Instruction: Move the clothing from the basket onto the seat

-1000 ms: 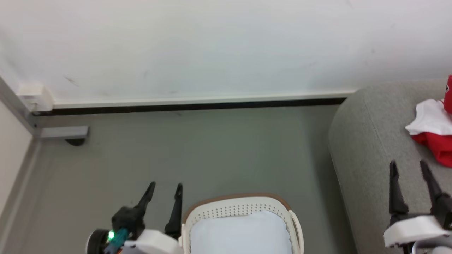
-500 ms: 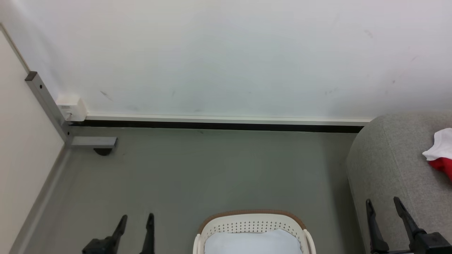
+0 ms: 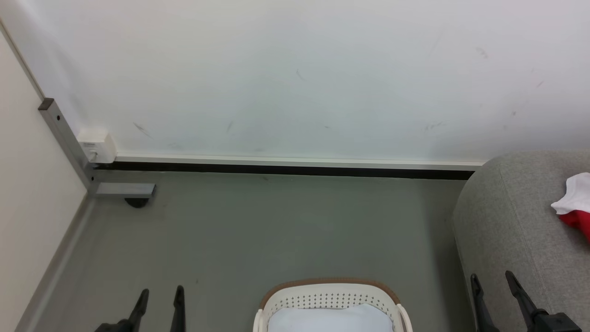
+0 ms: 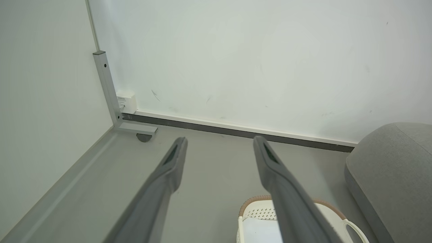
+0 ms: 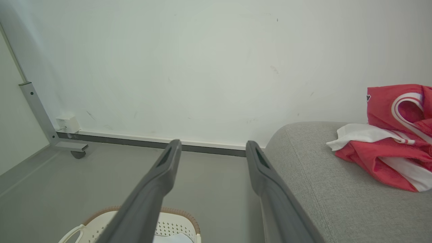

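The red and white clothing [image 5: 388, 145] lies crumpled on the grey seat [image 5: 330, 192]; in the head view only a corner of the clothing [image 3: 576, 205] shows at the right edge, on the seat [image 3: 511, 221]. The cream basket [image 3: 329, 302] with its brown rim stands on the floor at the bottom centre, pale bluish-white padding inside; no red fabric shows in it. My left gripper [image 3: 160, 295] is open over the floor left of the basket. My right gripper [image 3: 492, 280] is open over the seat's left edge, nothing between its fingers.
A white wall with a dark baseboard [image 3: 286, 169] runs behind the floor. A metal post with a foot and caster [image 3: 124, 191] stands in the left corner beside a white wall box [image 3: 97, 144]. Grey floor [image 3: 276, 226] lies between wall and basket.
The head view has tilted up: wall fills more of it, and basket, seat and both grippers sit lower. Both grippers stay open.
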Available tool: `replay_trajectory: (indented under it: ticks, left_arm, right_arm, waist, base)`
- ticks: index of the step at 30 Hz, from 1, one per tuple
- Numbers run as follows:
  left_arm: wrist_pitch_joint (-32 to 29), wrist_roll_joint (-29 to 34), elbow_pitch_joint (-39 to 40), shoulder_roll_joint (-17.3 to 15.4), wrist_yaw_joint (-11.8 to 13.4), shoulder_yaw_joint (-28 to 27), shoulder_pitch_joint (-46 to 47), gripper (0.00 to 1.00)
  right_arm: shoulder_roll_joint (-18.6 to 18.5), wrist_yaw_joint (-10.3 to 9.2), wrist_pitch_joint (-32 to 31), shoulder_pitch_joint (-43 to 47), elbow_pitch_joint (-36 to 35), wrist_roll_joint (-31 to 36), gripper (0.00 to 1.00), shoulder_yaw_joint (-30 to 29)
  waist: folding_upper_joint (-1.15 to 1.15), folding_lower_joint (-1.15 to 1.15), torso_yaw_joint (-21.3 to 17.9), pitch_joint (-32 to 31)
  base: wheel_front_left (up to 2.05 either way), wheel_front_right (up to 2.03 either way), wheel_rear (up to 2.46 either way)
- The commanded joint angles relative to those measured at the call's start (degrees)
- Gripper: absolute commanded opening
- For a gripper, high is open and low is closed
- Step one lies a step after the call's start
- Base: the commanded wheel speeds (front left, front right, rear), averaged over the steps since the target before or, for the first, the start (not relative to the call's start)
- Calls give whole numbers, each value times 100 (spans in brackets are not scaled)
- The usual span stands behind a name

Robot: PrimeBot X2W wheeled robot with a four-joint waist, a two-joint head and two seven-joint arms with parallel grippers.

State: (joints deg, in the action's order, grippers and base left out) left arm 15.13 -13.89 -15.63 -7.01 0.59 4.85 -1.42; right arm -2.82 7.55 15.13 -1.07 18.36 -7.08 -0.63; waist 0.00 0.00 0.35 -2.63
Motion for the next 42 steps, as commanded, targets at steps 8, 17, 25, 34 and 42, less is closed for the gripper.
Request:
replay_trajectory:
  ticks: [8,17,25,34,42]
  left_arm:
    - [2,326,5,181,-345,-300,-33,100]
    - [2,522,-29,323,-535,-443,35,100]
    - [2,552,-54,372,-617,-526,41,100]
    - [2,595,-97,393,-681,-556,81,100]
    - [2,590,-130,402,-712,-584,99,100]
  right_arm:
    - [-16,-13,0,3,21,-96,100,-10]
    - [-15,-13,1,-45,23,-76,100,-31]
    - [-15,-13,1,-58,38,-122,100,21]
    - [-15,-13,1,-65,67,-127,100,26]
    - [-15,-13,1,-79,85,-135,100,31]
  waist:
    - [0,0,-25,21]
    - [0,0,-53,27]
    - [0,0,-96,27]
    - [0,0,-153,44]
    - [0,0,-166,49]
  base:
    - [0,0,0]
    - [0,0,0]
    - [0,0,0]
    - [0,0,0]
    - [0,0,0]
